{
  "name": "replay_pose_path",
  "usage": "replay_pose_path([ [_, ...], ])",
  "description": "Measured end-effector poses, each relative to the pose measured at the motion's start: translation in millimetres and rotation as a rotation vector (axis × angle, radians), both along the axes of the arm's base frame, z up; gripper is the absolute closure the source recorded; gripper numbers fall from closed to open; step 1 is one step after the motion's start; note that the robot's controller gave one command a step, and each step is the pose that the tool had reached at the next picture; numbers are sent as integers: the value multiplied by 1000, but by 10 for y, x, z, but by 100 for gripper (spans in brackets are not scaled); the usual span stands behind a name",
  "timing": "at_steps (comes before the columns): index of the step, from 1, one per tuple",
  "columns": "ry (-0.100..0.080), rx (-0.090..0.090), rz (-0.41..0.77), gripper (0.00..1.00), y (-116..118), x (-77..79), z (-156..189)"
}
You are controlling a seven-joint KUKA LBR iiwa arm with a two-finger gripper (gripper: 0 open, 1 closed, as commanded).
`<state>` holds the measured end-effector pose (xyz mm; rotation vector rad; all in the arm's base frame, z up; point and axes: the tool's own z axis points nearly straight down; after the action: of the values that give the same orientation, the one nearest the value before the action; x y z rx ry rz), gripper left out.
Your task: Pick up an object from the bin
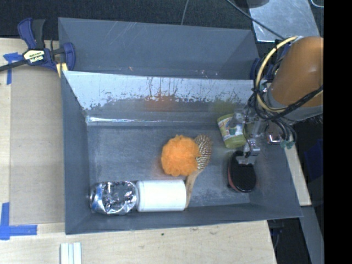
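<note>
Pincer [250, 147] low at right end of grey bin [118, 147], over black oval object [242, 177]; contact not discernible. Grip state: released or clenched, cannot tell. Small green-labelled pot [230, 132] just left of pincer, slightly behind. Wooden brush [201, 154] and orange fluffy ball [179, 156] further left, touching each other. White cylinder [161, 195] and crumpled silver-blue wrapper [113, 197] well left, toward front wall.

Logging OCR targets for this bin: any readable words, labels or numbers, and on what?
No text can be read.
Printed label on the green-and-yellow container, right side of the bin: too blurred to read.
The white cylinder at the front: no print seen.
</note>
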<state>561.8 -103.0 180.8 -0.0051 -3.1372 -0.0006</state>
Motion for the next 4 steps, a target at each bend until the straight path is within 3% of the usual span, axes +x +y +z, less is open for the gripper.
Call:
replay_pose_path([
  [1,4,0,-110,0,-110,-366,-521],
  [2,1,4,-141,0,114,307,-839],
  [3,-5,5,133,0,686,280,-1102],
  [4,-11,3,133,100,675,295,-1078],
])
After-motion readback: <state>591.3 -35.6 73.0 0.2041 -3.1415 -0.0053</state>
